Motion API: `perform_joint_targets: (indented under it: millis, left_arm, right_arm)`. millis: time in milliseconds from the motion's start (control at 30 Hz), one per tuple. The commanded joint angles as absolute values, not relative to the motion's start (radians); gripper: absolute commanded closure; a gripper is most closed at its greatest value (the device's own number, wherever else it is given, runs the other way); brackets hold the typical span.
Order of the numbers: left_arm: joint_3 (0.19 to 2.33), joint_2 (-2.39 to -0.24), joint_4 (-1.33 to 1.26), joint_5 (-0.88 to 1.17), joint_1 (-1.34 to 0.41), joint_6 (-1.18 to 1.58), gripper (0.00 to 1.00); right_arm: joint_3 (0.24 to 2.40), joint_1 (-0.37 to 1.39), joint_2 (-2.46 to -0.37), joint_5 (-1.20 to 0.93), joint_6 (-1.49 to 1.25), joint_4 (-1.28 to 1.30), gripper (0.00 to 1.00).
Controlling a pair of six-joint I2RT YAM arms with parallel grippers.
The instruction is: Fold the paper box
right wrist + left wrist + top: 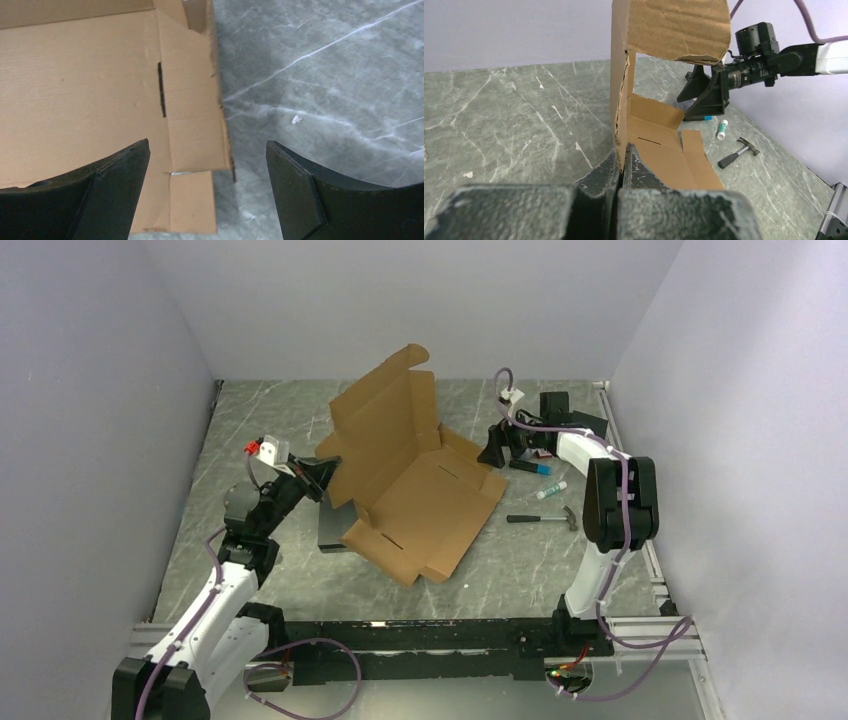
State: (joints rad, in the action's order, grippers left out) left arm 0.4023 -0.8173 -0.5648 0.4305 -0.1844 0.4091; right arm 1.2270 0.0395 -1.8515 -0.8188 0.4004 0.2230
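The paper box [430,505] is a brown die-cut cardboard sheet in the middle of the table. Its near part lies flat and its far lid panel [385,415] stands raised. My left gripper [325,472] is shut on the raised panel's left edge. In the left wrist view the fingers [644,167] pinch the upright cardboard [664,30]. My right gripper [492,450] is open and empty just above the sheet's right side. In the right wrist view it [207,145] hangs over the edge of a side flap [195,145], its jaws wide apart.
A black block [330,530] lies partly under the box's left side. A hammer [545,519], a white tube [551,490] and a blue-tipped pen [530,467] lie right of the box. A black object [555,405] sits at the back right. Walls enclose the table.
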Motion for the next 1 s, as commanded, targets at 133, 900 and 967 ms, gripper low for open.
perform_joint_targets:
  millis: [133, 900, 967]
  left_arm:
    - [0.389, -0.790, -0.675, 0.467, -0.187, 0.468, 1.00]
    - [0.414, -0.690, -0.664, 0.469, -0.186, 0.563, 1.00]
    - [0.423, -0.689, -0.670, 0.470, -0.186, 0.587, 1.00]
  right_arm:
    - [1.331, 0.075, -1.928, -0.718, 0.402, 0.202, 0.25]
    - [0.980, 0.007, -1.509, -0.944, 0.372, -0.098, 1.00]
    - [0.931, 0.006, -1.458, -0.990, 0.377, -0.134, 1.00]
